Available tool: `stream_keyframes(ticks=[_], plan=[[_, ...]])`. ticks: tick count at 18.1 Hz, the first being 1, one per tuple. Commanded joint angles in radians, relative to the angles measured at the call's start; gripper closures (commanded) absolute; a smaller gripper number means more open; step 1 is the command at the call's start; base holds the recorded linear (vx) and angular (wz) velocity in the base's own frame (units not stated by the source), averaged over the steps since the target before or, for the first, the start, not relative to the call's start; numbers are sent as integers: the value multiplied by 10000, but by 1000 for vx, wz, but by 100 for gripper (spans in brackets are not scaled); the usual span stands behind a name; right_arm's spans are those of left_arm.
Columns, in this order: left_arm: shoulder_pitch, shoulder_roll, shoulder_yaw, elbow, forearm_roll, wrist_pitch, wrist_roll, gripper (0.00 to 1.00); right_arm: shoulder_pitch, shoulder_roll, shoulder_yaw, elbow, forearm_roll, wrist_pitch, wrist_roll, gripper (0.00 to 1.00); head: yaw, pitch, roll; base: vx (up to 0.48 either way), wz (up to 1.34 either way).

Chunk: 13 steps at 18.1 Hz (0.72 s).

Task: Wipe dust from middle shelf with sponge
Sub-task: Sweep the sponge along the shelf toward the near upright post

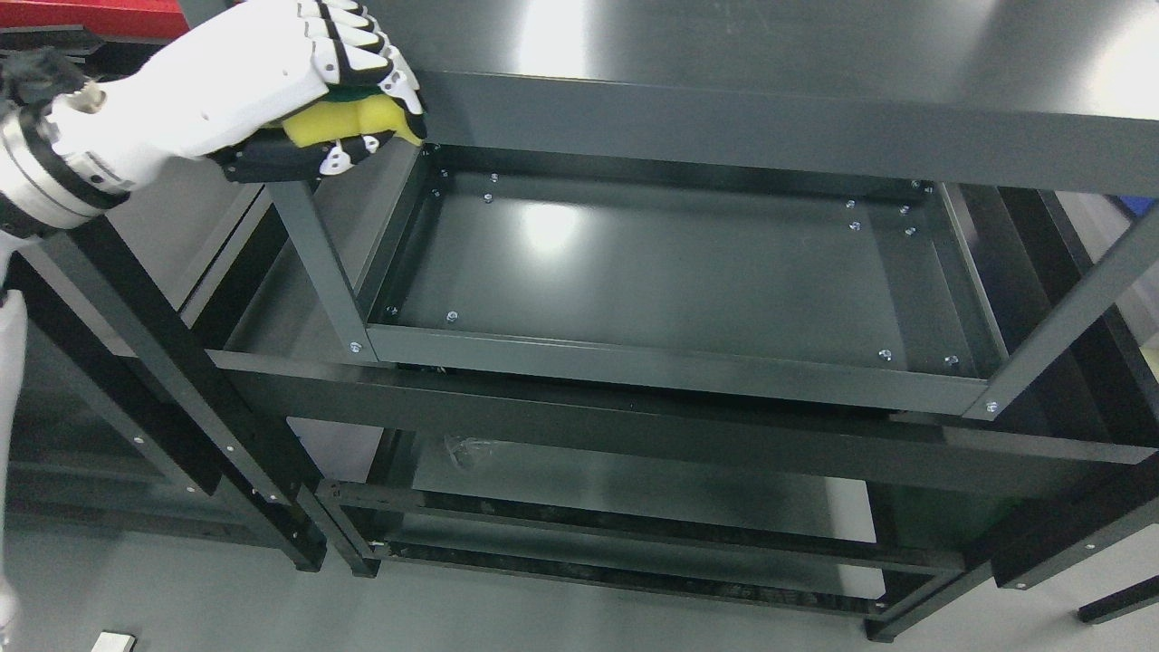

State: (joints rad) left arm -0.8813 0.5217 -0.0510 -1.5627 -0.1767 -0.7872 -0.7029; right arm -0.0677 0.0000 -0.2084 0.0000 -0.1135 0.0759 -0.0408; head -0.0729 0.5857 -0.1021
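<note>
A dark metal rack [688, 380] fills nearly the whole head view, seen from above and tilted. Its top shelf [770, 54] runs across the upper edge and shines with pale reflections of ceiling light. Below it lies the middle shelf [652, 272], a shallow dark tray with raised rims and small silver screws around its border; one soft glare patch sits on its left half. The bottom shelf [634, 489] shows beneath, darker, with a faint pale scuff near its left end. The grey floor [136, 589] lies under the rack. The left hand [272, 91], white with black joints, reaches in from the upper left by the rack's front left post, above the middle shelf's left corner. Its fingers are curled tightly around a yellow sponge [349, 125] with a green top layer. No writing or brand can be read anywhere.
</note>
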Motion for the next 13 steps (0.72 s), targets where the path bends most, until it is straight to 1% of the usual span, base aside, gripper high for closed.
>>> stream_keyframes(ticks=[1, 3, 4, 5, 10, 11, 12, 13], plan=[[-97, 1473, 650, -142, 525, 18, -88, 100, 2, -175, -2, -174, 0, 8, 40, 0, 0, 0, 0, 0, 0], [-664, 678, -69, -188, 159, 18, -165, 100, 2, -175, -2, -174, 0, 8, 40, 0, 0, 0, 0, 0, 0], [-925, -116, -452, -188, -193, 18, -195, 100, 2, -175, -2, -174, 0, 8, 40, 0, 0, 0, 0, 0, 0], [-1049, -732, -623, -203, -469, 18, -257, 100, 2, -175, -2, -174, 0, 8, 40, 0, 0, 0, 0, 0, 0], [-1188, -4795, -1865, -188, -2202, 18, -901, 100, -13, -175, -2, -174, 0, 8, 40, 0, 0, 0, 0, 0, 0], [-1203, -5042, -2186, -142, -2646, 18, -886, 100, 2, -175, -2, -174, 0, 8, 40, 0, 0, 0, 0, 0, 0], [-1219, -5042, -2569, -112, -3015, 18, -749, 100, 2, -175, -2, -174, 0, 8, 40, 0, 0, 0, 0, 0, 0], [-1416, -5042, -3363, -111, -3049, 18, -535, 100, 2, -175, -2, -174, 0, 8, 40, 0, 0, 0, 0, 0, 0]])
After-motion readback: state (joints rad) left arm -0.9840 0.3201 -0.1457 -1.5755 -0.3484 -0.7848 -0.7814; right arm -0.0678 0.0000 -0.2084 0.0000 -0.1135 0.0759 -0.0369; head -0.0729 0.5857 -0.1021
